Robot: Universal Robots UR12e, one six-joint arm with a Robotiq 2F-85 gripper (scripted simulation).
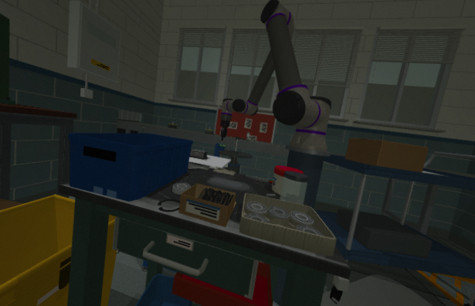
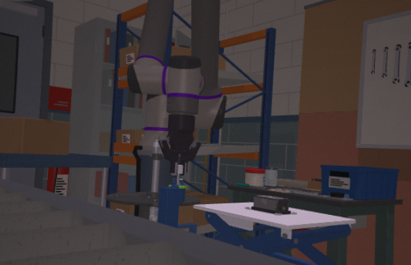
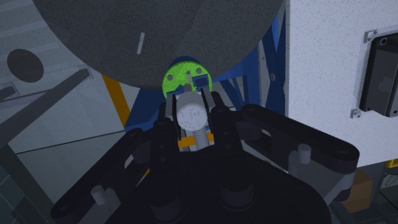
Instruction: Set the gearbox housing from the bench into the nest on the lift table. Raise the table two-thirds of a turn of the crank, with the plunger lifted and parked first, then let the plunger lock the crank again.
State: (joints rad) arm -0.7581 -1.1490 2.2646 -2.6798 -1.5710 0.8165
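Note:
My gripper (image 3: 190,109) points straight down over the blue post (image 2: 171,204) at the left end of the lift table, closed around the grey knob of the plunger (image 3: 190,113), which stands above a green collar (image 3: 187,80). The dark crank wheel (image 3: 151,25) lies flat just beyond the collar. The dark gearbox housing (image 2: 271,204) sits in the nest on the white top of the lift table (image 2: 274,217), to the right of the gripper. In the side camera the gripper (image 1: 223,133) is small and far behind the bench.
The workbench (image 1: 208,216) carries a blue crate (image 1: 127,162), a cardboard box of parts (image 1: 208,203), a tray of bearings (image 1: 285,222) and a red-lidded tub (image 1: 289,181). A yellow bin (image 1: 31,247) stands at its left. Blue shelving (image 2: 193,96) rises behind the arm.

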